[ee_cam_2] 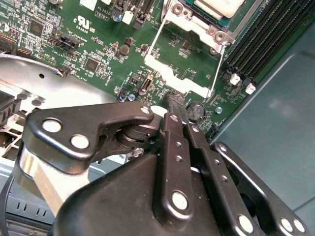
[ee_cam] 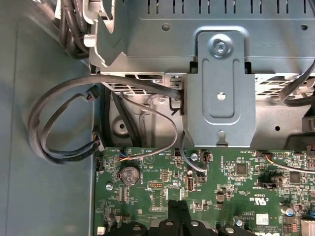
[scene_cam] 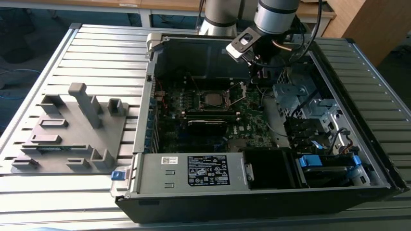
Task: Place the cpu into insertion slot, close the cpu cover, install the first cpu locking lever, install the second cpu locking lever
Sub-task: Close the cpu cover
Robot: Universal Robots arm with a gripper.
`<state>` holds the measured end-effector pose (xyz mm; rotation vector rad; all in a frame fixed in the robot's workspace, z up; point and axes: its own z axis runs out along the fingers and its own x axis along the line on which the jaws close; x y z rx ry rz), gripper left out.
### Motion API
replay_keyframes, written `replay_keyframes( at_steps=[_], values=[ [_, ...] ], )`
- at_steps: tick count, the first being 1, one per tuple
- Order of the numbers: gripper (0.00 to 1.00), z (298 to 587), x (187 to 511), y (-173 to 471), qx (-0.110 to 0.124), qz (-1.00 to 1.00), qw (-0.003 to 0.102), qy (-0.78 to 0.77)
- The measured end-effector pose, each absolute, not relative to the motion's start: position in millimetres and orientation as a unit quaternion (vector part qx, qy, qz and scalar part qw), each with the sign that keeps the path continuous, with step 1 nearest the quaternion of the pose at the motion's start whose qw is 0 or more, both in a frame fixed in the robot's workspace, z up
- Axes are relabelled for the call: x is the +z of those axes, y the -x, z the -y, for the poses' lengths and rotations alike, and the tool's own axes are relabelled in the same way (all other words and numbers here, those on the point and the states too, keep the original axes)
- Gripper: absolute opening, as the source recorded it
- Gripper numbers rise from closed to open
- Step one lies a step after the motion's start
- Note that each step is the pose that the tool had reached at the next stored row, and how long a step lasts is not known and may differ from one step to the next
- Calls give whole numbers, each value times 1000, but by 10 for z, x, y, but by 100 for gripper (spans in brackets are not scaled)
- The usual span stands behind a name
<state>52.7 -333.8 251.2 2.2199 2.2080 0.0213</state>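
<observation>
The cpu point(ee_cam_2: 220, 6) lies with its silver top up inside the insertion slot point(scene_cam: 214, 99) on the green board. The cpu cover point(ee_cam_2: 183, 73), a thin silver frame, stands swung open beside the slot, with two thin wire levers along its sides. My gripper point(ee_cam_2: 173, 100) is shut with nothing between its fingers. Its tips sit right at the cover's free edge; whether they touch it I cannot tell. In the exterior view the gripper point(scene_cam: 257, 78) hangs inside the case just to the right of the raised cover point(scene_cam: 236, 91). In the first wrist view the black fingertips point(ee_cam: 173, 210) point down at the board.
A grey fixture point(scene_cam: 70, 130) stands on the table at the exterior view's left. Inside the case are the power supply box point(scene_cam: 192, 171), a metal drive cage point(scene_cam: 301, 96), black memory slots point(ee_cam_2: 251, 49), looped cables point(ee_cam: 64, 123) and a steel bracket point(ee_cam: 221, 88).
</observation>
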Motion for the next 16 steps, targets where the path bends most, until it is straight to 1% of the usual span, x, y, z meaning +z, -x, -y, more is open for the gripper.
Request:
replay_keyframes(
  at_steps=[16],
  values=[
    [10, 3338, 2434, -529, 7, -705, 5, -709]
  ],
)
